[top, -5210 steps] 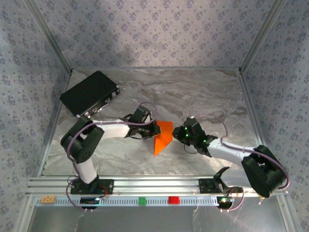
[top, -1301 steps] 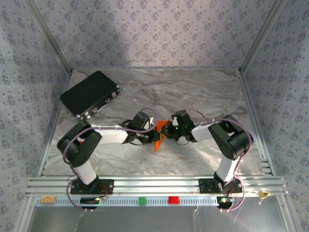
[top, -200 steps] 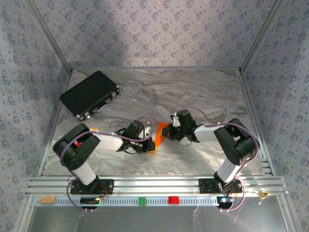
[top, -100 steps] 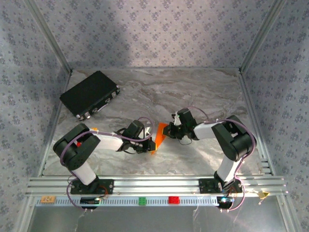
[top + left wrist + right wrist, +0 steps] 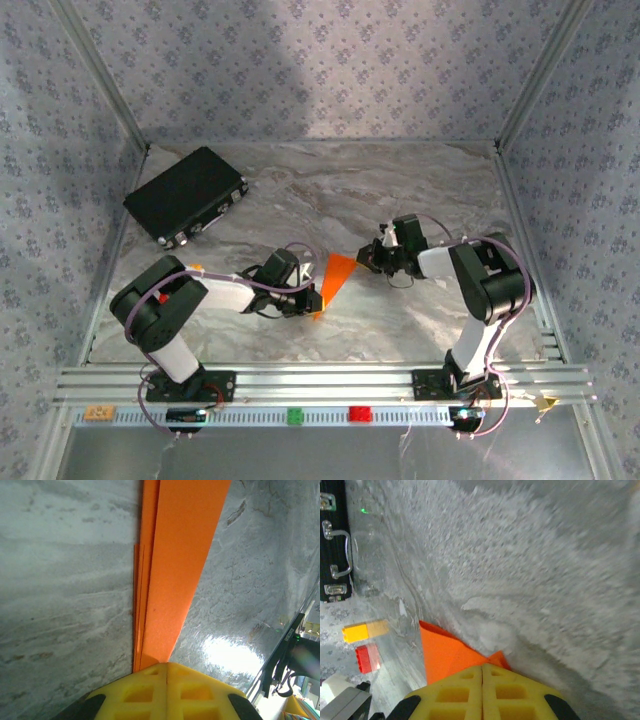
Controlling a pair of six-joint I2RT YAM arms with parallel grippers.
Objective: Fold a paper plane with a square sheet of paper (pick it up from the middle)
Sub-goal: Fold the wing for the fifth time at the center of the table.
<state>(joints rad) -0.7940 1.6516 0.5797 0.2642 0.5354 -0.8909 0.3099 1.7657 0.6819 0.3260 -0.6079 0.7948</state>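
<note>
On the grey marbled worktop (image 5: 420,190), the folded orange paper (image 5: 337,278) lies near the middle, its long axis running from the near edge toward the far right corner. The left end effector (image 5: 166,666) is clamped on its near end. The right end effector (image 5: 482,667), its fingers together and apparently holding nothing, sits just beside the far end, with the paper to its left.

Your folded orange paper (image 5: 180,555) is matt; the counter (image 5: 60,580) is smooth, glossy, marbled grey; the pads (image 5: 135,692) of your left tool (image 5: 166,667) look like yellow plastic.
</note>
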